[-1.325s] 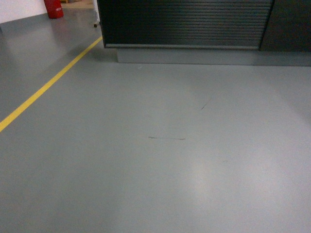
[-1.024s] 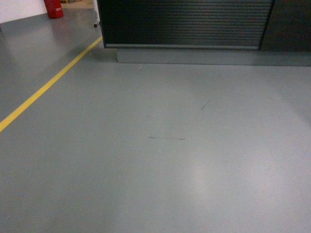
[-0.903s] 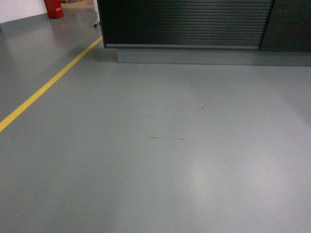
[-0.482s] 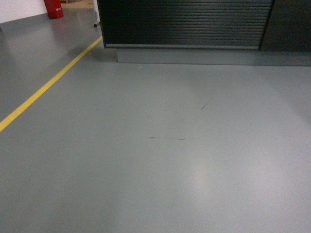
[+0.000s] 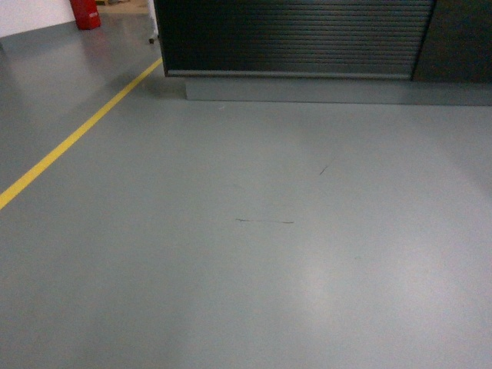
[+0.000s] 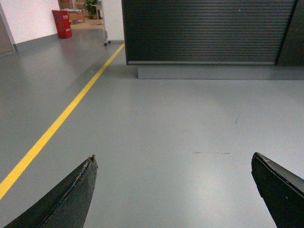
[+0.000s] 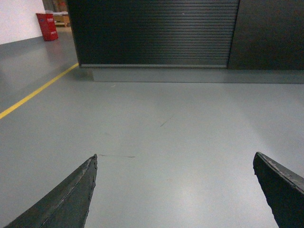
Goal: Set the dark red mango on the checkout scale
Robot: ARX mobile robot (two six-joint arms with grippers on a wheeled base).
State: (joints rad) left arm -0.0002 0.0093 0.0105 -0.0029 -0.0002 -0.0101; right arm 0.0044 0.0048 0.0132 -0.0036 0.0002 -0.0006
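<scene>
Floor point(image 5: 254, 254): grey and glossy, it fills most of what you see in the head view, with a thin dark scuff point(image 5: 264, 221) near the middle of the frame and a shorter mark up and to the right of it.
Yellow line point(image 5: 73, 138): you'll find it running from the left edge up toward the top centre-left, ending near the counter's left corner.
Red bin point(image 5: 84, 13): upper left corner of the head view, far off by the white wall; in the left wrist view it sits at upper left too.
Checkout point(image 5: 296, 37): your target counter spans the top of the frame — black, horizontally ribbed front over a grey plinth point(image 5: 307, 89); a plain dark panel joins it at upper right. Only the front shows; the top is out of frame in all three views.
Left gripper point(image 6: 173, 190): look at the left wrist view — the two dark fingers sit at the bottom left and bottom right corners, spread wide, nothing but floor between them.
Right gripper point(image 7: 173, 190): same in the right wrist view — fingers far apart at the bottom corners, holding nothing, pointing toward the ribbed front.
Dark red mango: you can't see it in any view.
Scale: not visible either.
</scene>
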